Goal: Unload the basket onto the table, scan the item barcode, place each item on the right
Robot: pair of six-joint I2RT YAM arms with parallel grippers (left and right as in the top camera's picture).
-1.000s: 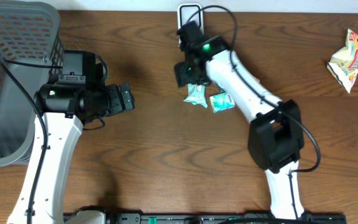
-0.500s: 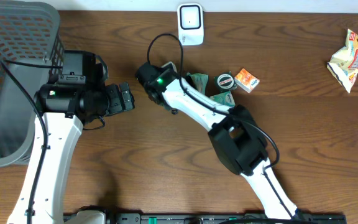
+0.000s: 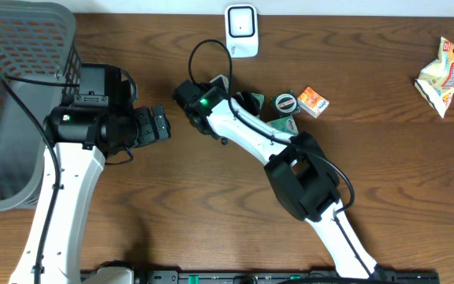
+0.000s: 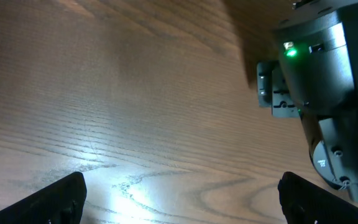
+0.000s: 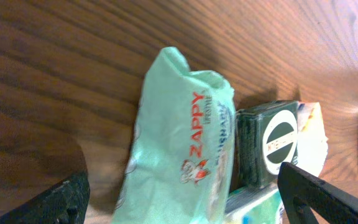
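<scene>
Looks like the pickup stage to me: right gripper [image 5: 191, 196] hangs spread wide over the green Zappy packet [image 5: 179, 143], which lies flat at 6 o'clock from the scanner [image 3: 241, 20]. Next it has to pinch it and show the barcode. The round tin [image 3: 288, 102] crowds it at 3 o'clock. Left gripper [image 4: 191, 199] is spread and empty.

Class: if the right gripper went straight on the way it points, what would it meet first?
Most likely the green pack, which lies straight ahead of the open right gripper. Depth is hard to judge from this view.
</scene>
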